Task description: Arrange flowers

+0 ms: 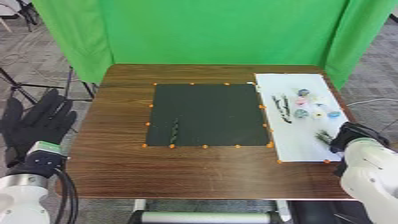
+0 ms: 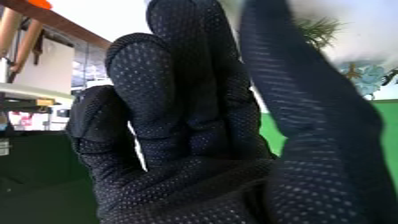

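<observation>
My right hand (image 1: 355, 136) is at the lower right of the white sheet, its fingers beside a green sprig (image 1: 325, 136) lying there. In the right wrist view my right hand (image 2: 191, 135) has its fingers extended, with part of the green sprig (image 2: 318, 31) behind the thumb and a pale blue flower (image 2: 366, 77) farther off. Pink flowers (image 1: 300, 101), blue flowers (image 1: 334, 114) and dark stems (image 1: 282, 109) lie on the white sheet (image 1: 298, 142). One green stem (image 1: 175, 132) rests on the black mat (image 1: 209, 110). My left hand (image 1: 37, 122) is off the table's left side, fingers straight.
Orange markers (image 1: 205, 146) line the edges of the mat and sheet on the brown table (image 1: 200, 175). A green curtain (image 1: 222, 35) hangs behind the table. Dark stands (image 1: 35, 85) are on the floor at the left.
</observation>
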Motion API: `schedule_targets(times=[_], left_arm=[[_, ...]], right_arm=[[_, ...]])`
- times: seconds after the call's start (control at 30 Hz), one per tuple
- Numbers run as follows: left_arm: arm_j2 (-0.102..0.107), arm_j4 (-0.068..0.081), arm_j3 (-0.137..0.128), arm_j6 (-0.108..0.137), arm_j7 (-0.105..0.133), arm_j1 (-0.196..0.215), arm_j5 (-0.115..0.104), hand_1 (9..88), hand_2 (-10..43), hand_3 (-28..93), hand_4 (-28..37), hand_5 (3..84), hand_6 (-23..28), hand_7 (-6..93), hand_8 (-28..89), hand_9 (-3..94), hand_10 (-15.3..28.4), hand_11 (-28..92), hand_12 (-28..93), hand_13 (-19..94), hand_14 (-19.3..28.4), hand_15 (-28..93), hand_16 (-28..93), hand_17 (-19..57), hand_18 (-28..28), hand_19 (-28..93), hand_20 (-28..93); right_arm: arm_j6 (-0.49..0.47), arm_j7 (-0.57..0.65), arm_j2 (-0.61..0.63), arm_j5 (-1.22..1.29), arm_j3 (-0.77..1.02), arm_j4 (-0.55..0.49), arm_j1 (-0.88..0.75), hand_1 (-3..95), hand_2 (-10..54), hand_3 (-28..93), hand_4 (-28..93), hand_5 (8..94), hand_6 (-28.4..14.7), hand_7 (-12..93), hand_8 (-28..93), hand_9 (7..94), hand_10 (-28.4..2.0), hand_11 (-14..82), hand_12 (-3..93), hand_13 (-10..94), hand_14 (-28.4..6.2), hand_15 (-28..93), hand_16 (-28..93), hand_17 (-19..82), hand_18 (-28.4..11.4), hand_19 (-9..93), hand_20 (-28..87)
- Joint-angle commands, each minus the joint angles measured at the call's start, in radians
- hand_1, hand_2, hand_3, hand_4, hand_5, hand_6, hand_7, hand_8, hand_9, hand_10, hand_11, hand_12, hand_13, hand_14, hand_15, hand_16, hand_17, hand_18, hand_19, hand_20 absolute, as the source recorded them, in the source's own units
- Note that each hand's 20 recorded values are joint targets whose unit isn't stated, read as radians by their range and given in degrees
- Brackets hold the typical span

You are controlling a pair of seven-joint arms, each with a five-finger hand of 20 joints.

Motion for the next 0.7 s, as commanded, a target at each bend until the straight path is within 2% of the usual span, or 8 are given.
schedule_targets(times=[0.03,0.1,0.37,0.43,0.53,0.6,0.7], left_arm=[[-0.007,0.003,-0.004,-0.008,-0.016,0.006,0.006,25.2,16.7,69,-28.3,40.2,7.6,15.2,-9,29.8,13.4,20,8,18,11.5,32,-12,-5.8,8.6,28,6],[-0.008,0.004,-0.004,-0.010,-0.015,0.008,0.002,25.1,16.7,69,-28.3,40.2,7.6,15.1,-9,29.8,13.4,20,8,18,11.5,31,-12,-5.8,8.6,28,6],[-0.004,0.008,0.003,-0.015,-0.008,0.006,-0.003,25.2,16.3,69,-28.3,40.1,7.7,15.1,-9,29.7,13.2,20,8,18,11.5,31,-12,-5.8,8.7,28,6],[-0.004,0.006,0.002,-0.013,-0.001,0.011,-0.005,25.2,16.2,69,-28.3,40.1,7.7,15.0,-9,29.8,13.3,20,8,18,11.5,31,-12,-5.8,8.7,28,6],[-0.008,0.006,0.002,-0.013,-0.009,0.009,-0.001,25.2,16.2,69,-28.3,40.1,7.7,15.1,-9,29.8,13.3,20,8,18,11.6,31,-12,-5.8,8.7,28,6],[-0.008,0.007,0.003,-0.011,-0.009,0.008,-0.002,25.2,16.2,69,-28.3,40.1,7.7,15.1,-9,29.8,13.4,20,8,18,11.6,31,-12,-5.8,8.7,28,6],[-0.007,0.004,0.001,-0.007,-0.005,0.014,-0.003,25.2,16.2,69,-28.3,40.1,7.7,15.0,-9,29.8,13.4,20,8,18,11.6,31,-11,-5.8,8.7,28,6]], right_arm=[[0.074,-0.001,0.003,-0.117,0.033,-0.090,-0.072,44.2,-9.5,69,-28,68.3,-4.4,28,-8,75.5,-14.8,36.3,28.9,71,-11.4,62,34,41,-24.8,93,34],[0.082,-0.009,0.007,-0.154,0.021,-0.089,-0.067,44.1,-9.5,69,-28,68.2,-4.4,28,-9,75.4,-14.8,36.5,28.5,71,-11.5,63,34,41,-24.8,93,34],[-0.035,0.022,0.003,-0.061,-0.006,-0.019,0.000,44.7,-9.5,64,-28,66.5,-5.6,22,-10,73.9,-15.5,36.4,28.7,70,-12.1,63,34,41,-24.9,93,36],[-0.039,0.020,0.000,-0.056,-0.018,-0.001,0.014,45.2,-9.5,62,-28,66.7,-5.9,20,-10,73.9,-15.6,36.0,28.4,69,-12.3,63,34,41,-24.9,93,36],[-0.025,0.013,-0.001,-0.064,-0.028,0.021,0.013,46.6,-9.5,63,-28,68.0,-5.8,19,-9,74.1,-15.5,35.6,28.0,70,-12.2,63,33,41,-25.0,93,36],[0.002,0.012,-0.001,-0.073,-0.032,0.025,0.006,49.3,-9.5,64,-28,69.7,-5.1,20,-9,76.1,-14.2,32.9,32.0,70,-12.0,63,33,41,-24.9,93,36],[0.069,0.002,0.001,-0.110,-0.039,0.022,-0.007,56.8,-9.5,59,-28,74.8,-4.4,24,10,81.3,-11.9,28.1,39.8,74,-11.3,62,33,42,-24.8,93,36]])
